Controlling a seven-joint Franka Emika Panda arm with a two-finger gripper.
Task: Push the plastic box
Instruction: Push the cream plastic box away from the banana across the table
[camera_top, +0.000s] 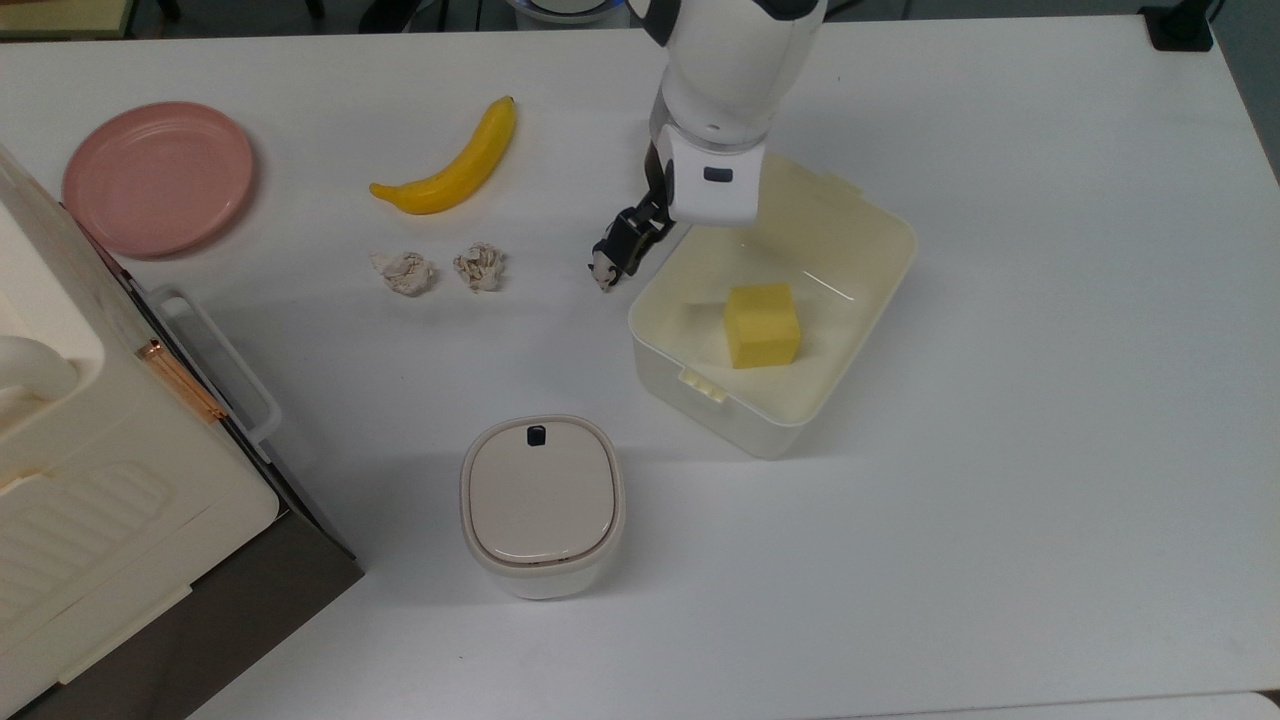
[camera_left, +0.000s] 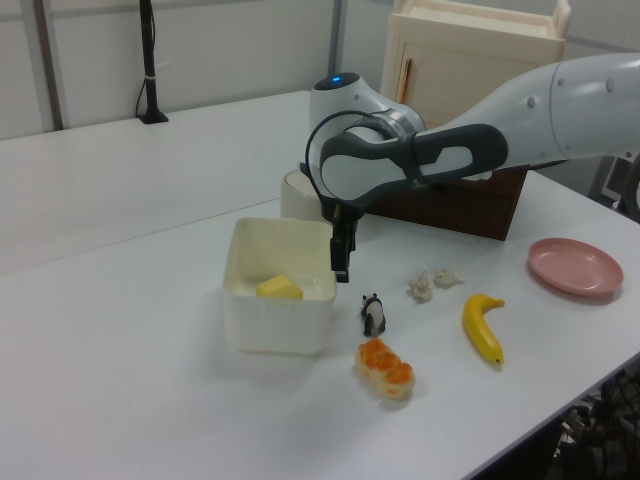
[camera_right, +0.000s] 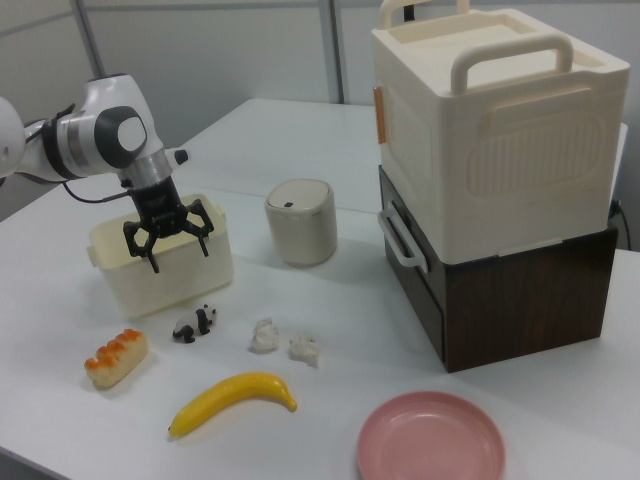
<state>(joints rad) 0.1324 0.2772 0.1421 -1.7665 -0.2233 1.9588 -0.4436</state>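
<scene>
The plastic box (camera_top: 790, 420) sits open on the white table (camera_top: 1050, 400), right of centre in the top view, skewed to the table edges, with a yellow block (camera_top: 763, 325) inside on its floor, near the middle. Small latch tab shows on the short wall facing the round-cornered container (camera_top: 543, 505) with beige lid and dark button, which stands apart from the box, toward the top view's lower left. The gripper (camera_right: 170, 240) hangs at the box's long wall on the top view's left, fingers spread wide in the right view, tips near rim height along the outside of that wall; real contact cannot be told. Just beside the gripper on the table is a small panda figure (camera_left: 373, 315), clear of the box. In the left view, a piece of salmon sushi (camera_left: 386, 367) lies near the box's corner, in front of the panda. Further out: two crumpled paper balls (camera_top: 440, 270) side by side, a banana (camera_top: 455, 165), then a pink plate (camera_top: 158, 177) near the top view's left edge. A big cream case (camera_right: 490, 140) with handle and copper latch is stacked on a dark brown box (camera_right: 520, 300) at the top view's lower left.
</scene>
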